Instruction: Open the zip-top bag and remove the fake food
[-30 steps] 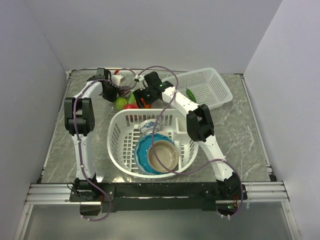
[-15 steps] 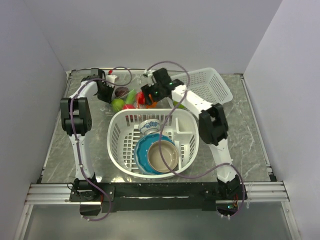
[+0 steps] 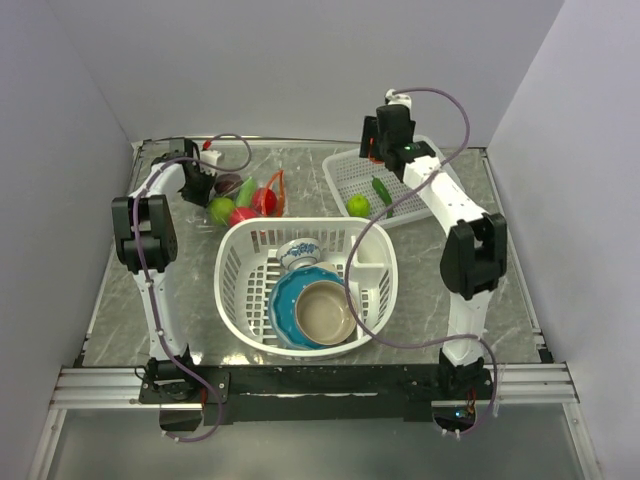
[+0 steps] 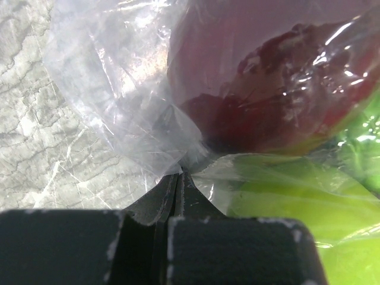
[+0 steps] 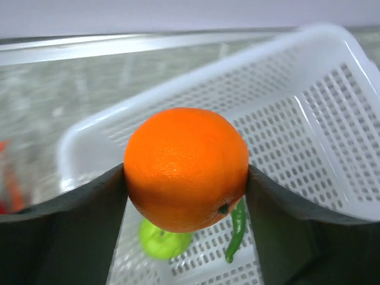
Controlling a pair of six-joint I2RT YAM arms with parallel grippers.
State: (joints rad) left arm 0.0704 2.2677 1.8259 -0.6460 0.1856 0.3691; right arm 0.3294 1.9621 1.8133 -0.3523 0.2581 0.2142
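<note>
The zip-top bag (image 3: 232,203) lies at the back left of the table with red, green and maroon fake food inside; its red-orange zip strip (image 3: 278,190) faces right. My left gripper (image 3: 206,183) is shut on the bag's clear plastic (image 4: 119,77); a maroon fruit (image 4: 267,89) and a green fruit (image 4: 297,202) show through it. My right gripper (image 3: 380,152) is shut on an orange fruit (image 5: 186,168) and holds it above the white mesh tray (image 3: 430,165). A green fruit (image 3: 357,205) and a green chili (image 3: 381,190) lie in the tray.
A round white basket (image 3: 235,250) stands mid-table, holding a blue bowl (image 3: 283,310), a tan bowl (image 3: 325,312) and a patterned bowl (image 3: 298,252). Grey walls close in the back and both sides.
My right arm has swung from the bag to the right and now holds the orange fruit over the mesh tray. My left gripper has shifted slightly left, still pinching the bag.
</note>
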